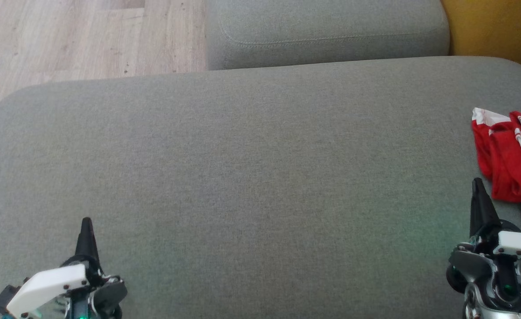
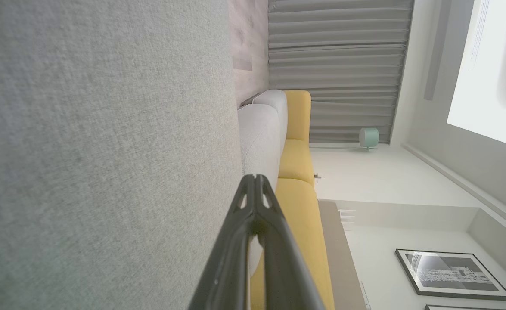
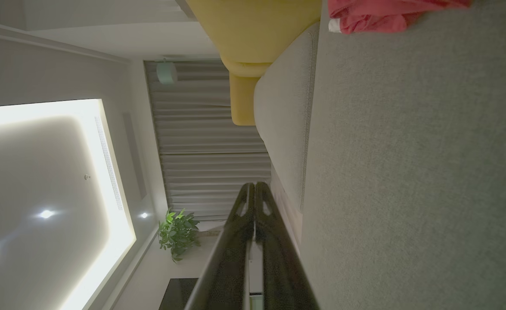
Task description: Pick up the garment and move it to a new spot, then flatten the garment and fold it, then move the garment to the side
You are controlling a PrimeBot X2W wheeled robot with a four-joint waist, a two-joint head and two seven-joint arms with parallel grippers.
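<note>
- Garment (image 1: 508, 159), red with white stripes: it lies bunched on the grey seat cushion (image 1: 242, 177) at the far right. The head view's edge cuts it off, so its full extent cannot be told.
- Left tool (image 1: 86, 226): closed and empty, low over the cushion at the near left, well apart from the garment.
- Right tool (image 1: 477, 181): closed and empty, just beside the near edge of the garment. It does not touch the cloth.
- Stage: a bunched heap at the side fits either a garment waiting to be picked up or one set aside after a loose fold.
- Risk, drag: a sideways sweep of the right tool would probably catch the cloth and pull it further out of the camera's sight.
- Risk, push: a closed tool pressed into the heap would shove it rather than grip it.
- Risk, layers: the folds overlap, so a pinch would likely take several layers and lift a clump.
- Risk, slip: the cushion's right edge is out of view, so cloth nudged that way could slide off unseen.
</note>
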